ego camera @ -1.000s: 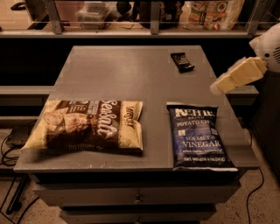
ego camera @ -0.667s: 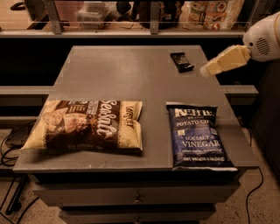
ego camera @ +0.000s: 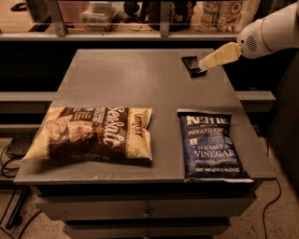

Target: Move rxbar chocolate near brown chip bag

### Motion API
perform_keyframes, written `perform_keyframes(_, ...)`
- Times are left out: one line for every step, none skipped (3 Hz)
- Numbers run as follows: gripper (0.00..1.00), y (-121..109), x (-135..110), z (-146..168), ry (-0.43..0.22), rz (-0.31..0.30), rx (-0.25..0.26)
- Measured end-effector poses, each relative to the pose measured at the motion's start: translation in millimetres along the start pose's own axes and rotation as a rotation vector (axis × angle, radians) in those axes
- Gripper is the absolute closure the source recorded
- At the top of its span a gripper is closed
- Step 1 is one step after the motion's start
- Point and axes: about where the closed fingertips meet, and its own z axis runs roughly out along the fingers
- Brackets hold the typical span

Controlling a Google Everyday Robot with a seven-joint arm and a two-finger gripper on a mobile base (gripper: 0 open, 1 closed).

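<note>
The rxbar chocolate [ego camera: 192, 65] is a small black bar lying flat at the far right of the grey table [ego camera: 126, 79]. The brown chip bag [ego camera: 93, 134] lies flat at the table's front left, its "Sea Salt" script facing up. My gripper [ego camera: 206, 63] reaches in from the right on a white arm. Its tan fingers [ego camera: 219, 56] point down-left, and their tip sits at the right edge of the rxbar chocolate.
A blue Kettle salt and vinegar bag [ego camera: 210, 145] lies at the table's front right, reaching the front edge. A shelf with boxes and containers [ego camera: 224, 11] runs behind the table. Cables [ego camera: 9, 154] lie on the floor at the left.
My gripper has moved left and toward the far side of the table, from beyond the right edge to the rxbar chocolate. The bags and the bar have not moved.
</note>
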Motion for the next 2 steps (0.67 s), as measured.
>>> perform_keyframes(0.0, -1, -4, 32, 0.015, 0.011, -0.037)
perform_keyframes(0.0, 0, -4, 66, 0.047, 0.017, -0.071)
